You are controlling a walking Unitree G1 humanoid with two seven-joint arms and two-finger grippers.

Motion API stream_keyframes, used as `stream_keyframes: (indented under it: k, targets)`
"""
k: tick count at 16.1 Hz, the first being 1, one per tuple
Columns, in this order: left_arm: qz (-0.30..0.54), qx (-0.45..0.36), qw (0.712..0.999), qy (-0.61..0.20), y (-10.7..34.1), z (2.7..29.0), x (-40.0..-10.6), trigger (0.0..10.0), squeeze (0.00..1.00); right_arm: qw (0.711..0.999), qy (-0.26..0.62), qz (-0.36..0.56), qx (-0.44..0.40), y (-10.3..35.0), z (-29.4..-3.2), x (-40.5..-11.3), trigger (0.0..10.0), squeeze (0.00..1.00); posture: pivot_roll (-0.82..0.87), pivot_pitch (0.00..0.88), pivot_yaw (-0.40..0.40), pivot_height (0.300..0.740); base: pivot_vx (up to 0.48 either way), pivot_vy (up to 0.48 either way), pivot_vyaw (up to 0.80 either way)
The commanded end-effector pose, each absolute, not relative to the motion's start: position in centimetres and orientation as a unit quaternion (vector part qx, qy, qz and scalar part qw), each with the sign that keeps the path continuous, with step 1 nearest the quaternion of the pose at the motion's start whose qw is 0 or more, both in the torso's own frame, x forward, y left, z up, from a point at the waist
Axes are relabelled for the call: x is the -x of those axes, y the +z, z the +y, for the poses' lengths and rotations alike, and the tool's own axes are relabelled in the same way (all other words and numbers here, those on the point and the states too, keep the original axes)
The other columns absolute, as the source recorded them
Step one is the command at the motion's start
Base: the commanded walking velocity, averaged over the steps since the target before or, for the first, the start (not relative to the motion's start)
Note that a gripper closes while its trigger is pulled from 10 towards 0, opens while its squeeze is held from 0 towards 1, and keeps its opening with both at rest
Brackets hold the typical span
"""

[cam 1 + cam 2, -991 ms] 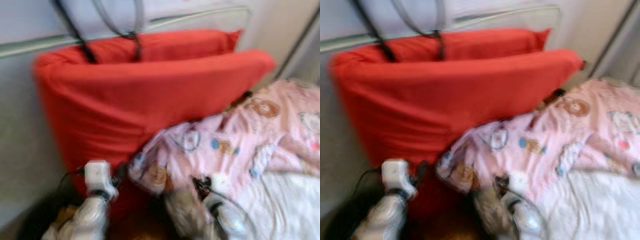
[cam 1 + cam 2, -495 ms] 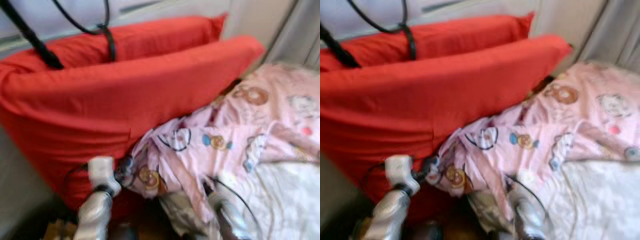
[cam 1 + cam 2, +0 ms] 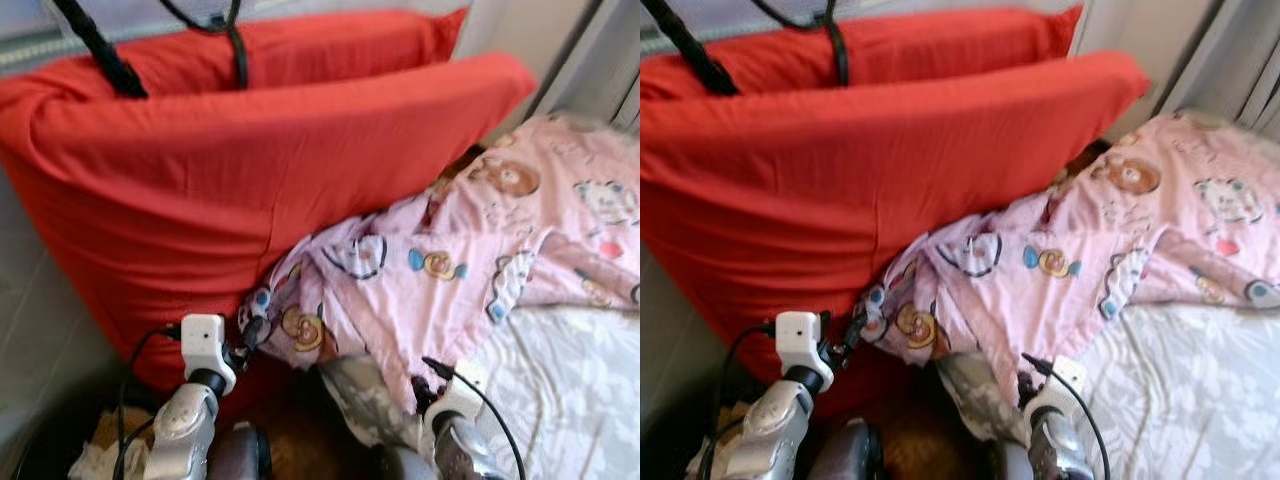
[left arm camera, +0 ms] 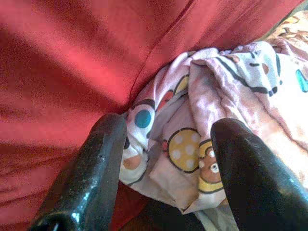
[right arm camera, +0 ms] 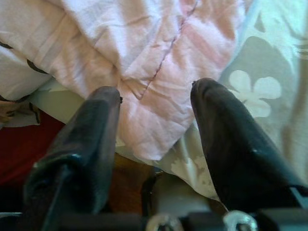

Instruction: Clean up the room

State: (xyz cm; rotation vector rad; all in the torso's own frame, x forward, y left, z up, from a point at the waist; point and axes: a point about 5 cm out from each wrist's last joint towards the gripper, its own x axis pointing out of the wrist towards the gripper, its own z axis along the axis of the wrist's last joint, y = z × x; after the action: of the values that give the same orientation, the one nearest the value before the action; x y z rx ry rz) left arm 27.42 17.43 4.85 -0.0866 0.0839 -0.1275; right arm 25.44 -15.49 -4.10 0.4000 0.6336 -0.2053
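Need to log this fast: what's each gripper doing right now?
Left gripper: open, fingers either side of the pink blanket corner.
Right gripper: open over the blanket's edge.

No words, numbers, labels or brand marks can be read anywhere. The pink blanket (image 3: 470, 270) carries only printed cartoon figures and dotted rounds, no letters. The red pillows (image 3: 250, 170) are plain, and the pale sheet (image 3: 570, 390) bears only a leaf pattern.
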Motion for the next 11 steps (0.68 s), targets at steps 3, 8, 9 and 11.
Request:
stream_keyframes:
  k: [3,8,9,11]
  targets:
    - [0.046,0.044,0.995,-0.073,5.1,17.0,-25.5,10.0,0.00,0.926,-0.098,0.305,-0.198,-3.9,-15.4,-25.8,10.0,1.00,0.11,0.281,-0.081,0.646,0.000,0.000,0.00]
    - [0.049,0.044,0.995,-0.072,5.9,16.9,-23.2,10.0,0.00,0.934,-0.110,0.267,-0.212,-2.5,-15.6,-27.3,10.0,0.93,0.15,0.358,-0.081,0.646,0.000,0.000,0.00]
    - [0.051,0.042,0.995,-0.075,6.0,16.7,-22.6,10.0,0.00,0.936,-0.117,0.251,-0.216,-1.9,-15.6,-28.0,10.0,0.00,0.15,0.366,-0.080,0.646,0.000,0.000,0.00]
    - [0.055,0.043,0.995,-0.077,6.1,16.6,-22.0,10.0,0.00,0.935,-0.129,0.244,-0.221,-1.6,-15.8,-28.3,10.0,0.00,0.15,0.373,-0.083,0.646,0.000,0.000,0.00]
